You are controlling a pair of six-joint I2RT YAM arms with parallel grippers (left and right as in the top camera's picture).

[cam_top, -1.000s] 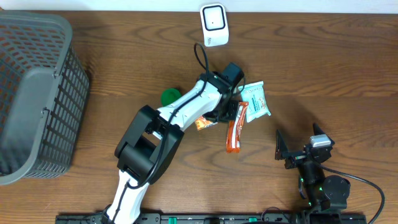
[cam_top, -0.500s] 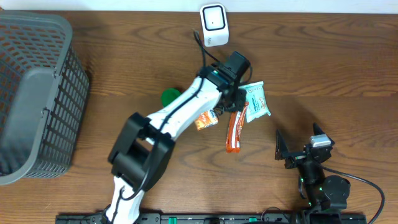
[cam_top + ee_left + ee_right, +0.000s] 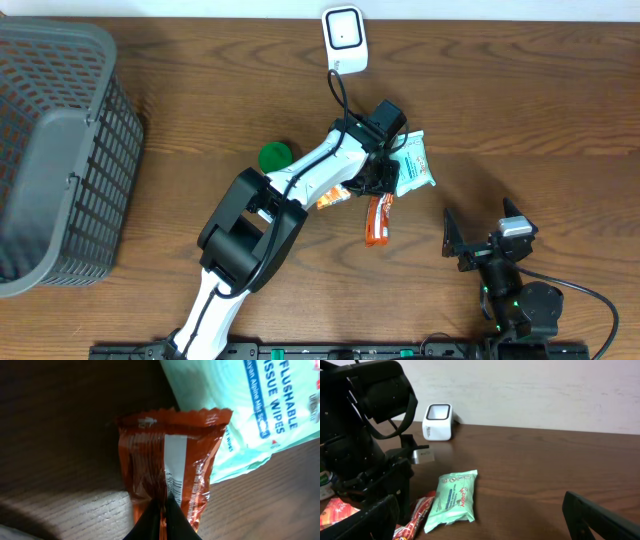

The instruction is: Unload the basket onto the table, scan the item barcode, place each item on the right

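While the brown wooden table (image 3: 560, 90) lay bare over most of its top under a plain pale wall (image 3: 545, 390), the grey mesh basket (image 3: 105, 130) stood at its left edge, well apart from the work. The left gripper (image 3: 378, 188) reached far out over the middle of the table, and its jaws were shut and empty just over the orange snack bar (image 3: 375, 220), toward the end farthest from the robot. The bar's long axis ran away from the robot's base, and its near end lay on the wood.

A mint pack of wipes (image 3: 412, 162) lay just beside the bar on the right, partly under its crimped edge. The white scanner (image 3: 343, 38) stood beyond the bar and a little left, at the table's far edge, so the carry looked like a short push forward with the barcode side turned toward its window. The left arm was much the nearer. The right gripper (image 3: 478, 245) sat parked near its base, jaws spread wide and empty.
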